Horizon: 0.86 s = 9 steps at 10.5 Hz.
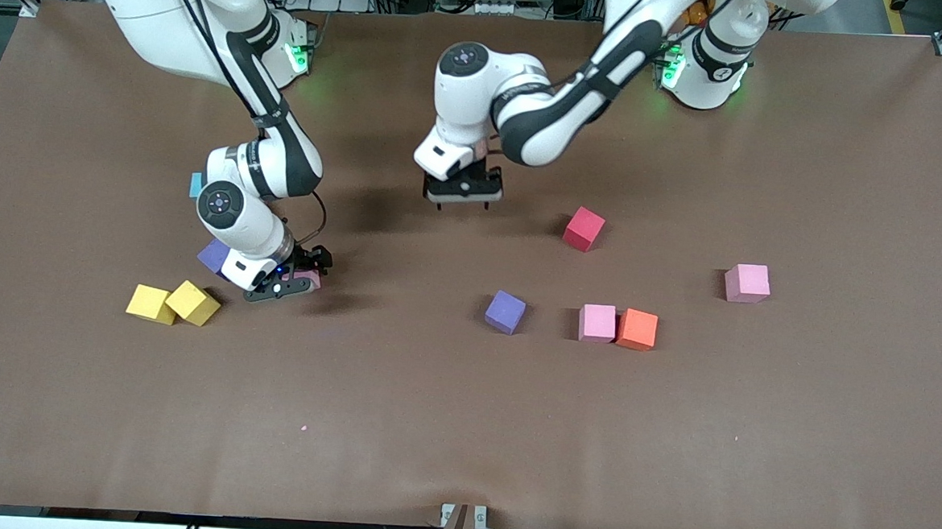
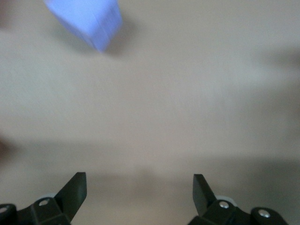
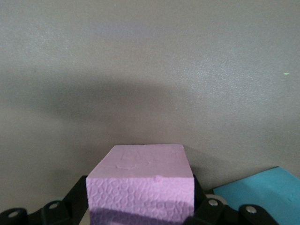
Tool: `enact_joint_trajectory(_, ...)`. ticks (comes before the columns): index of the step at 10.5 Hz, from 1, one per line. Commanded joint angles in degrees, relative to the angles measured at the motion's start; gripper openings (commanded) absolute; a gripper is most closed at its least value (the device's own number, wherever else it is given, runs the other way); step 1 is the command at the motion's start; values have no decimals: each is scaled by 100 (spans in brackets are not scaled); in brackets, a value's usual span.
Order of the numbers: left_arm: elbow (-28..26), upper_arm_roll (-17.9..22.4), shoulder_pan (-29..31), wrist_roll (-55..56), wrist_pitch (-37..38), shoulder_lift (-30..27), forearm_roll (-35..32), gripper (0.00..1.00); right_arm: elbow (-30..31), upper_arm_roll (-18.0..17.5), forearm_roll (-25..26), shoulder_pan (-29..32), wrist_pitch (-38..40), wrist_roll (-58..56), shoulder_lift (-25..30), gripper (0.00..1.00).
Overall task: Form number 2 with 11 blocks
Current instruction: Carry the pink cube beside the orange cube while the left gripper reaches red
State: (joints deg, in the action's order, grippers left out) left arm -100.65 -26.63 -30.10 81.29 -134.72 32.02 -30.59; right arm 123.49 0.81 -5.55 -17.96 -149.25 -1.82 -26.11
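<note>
Toward the right arm's end of the table, two yellow cubes [image 1: 171,304] are seen touching each other. A purple cube [image 1: 213,256] and a light blue cube [image 1: 195,185] are partly hidden by the right arm.

Just beside that purple cube, the right gripper [image 1: 299,281] is held low at the table. Its fingers [image 3: 78,192] are closing around a light pink cube [image 3: 140,183], which fills the gap between them.

The left gripper [image 1: 464,202] is held over bare table near the middle. It is opened wide and nothing is gripped by it. A second purple cube [image 1: 506,311] is seen in its wrist view.

Toward the left arm's end lies a red cube [image 1: 583,228]. Nearer to the front camera, a pink cube [image 1: 598,323] is set touching an orange cube [image 1: 637,329]. Another pink cube [image 1: 747,282] lies well apart from them.

No number 2 is formed yet; the touching pair is judged to be its start.

The step in hand is judged to be the pickup of the light pink cube. The soft foam should be squeezed only lightly and lifted straight up, so that the neighbouring purple cube is not dragged. It should then be lowered square and flush against the row, with the pair not nudged apart.
</note>
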Motion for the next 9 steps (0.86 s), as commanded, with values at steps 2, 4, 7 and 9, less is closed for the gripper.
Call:
enact_joint_trajectory(2, 46, -44, 749, 185, 286, -64, 79, 100, -61, -10, -25, 12, 405, -152, 194, 28)
enact_joint_trajectory(4, -59, -88, 1163, 63, 883, -134, 62, 100, -79, -10, -25, -50, 641, -301, 448, 20)
enact_joint_trajectory(7, -831, -97, 1497, -167, 965, -537, 79, 100, -18, -98, -34, -50, 1212, -1214, 1045, 20)
enact_joint_trajectory(9, -1454, -228, 2022, -17, 887, -880, 202, 100, -18, -274, -34, -407, 1827, -1286, 1475, 20)
